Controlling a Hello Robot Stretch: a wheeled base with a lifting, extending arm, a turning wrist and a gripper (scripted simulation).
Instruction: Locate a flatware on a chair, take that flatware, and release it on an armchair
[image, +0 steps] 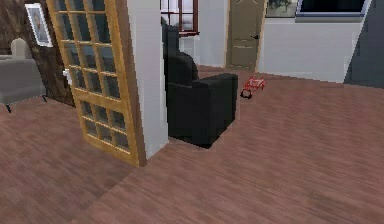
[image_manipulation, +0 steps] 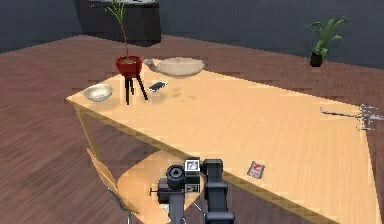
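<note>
Arm side view, near edge: hanging the gripper (image_manipulation: 165, 187) at the round pale-wood seat of a chair (image_manipulation: 135, 196) drawn up to the table (image_manipulation: 250, 120); failing to tell whether holding anything, or to make out the flatware on that seat. Judging flatware as light, stiff, slick metal lying flat, so favouring a hold across the handle's middle. Farther out, on the smooth wooden top, noting a silvery utensil-like thing (image_manipulation: 355, 113) at far right, a red-potted plant (image_manipulation: 128, 65) at left. Forward view: spotting a boxy black armchair (image: 200, 100) beside a glass-paned door (image: 92, 75).
</note>
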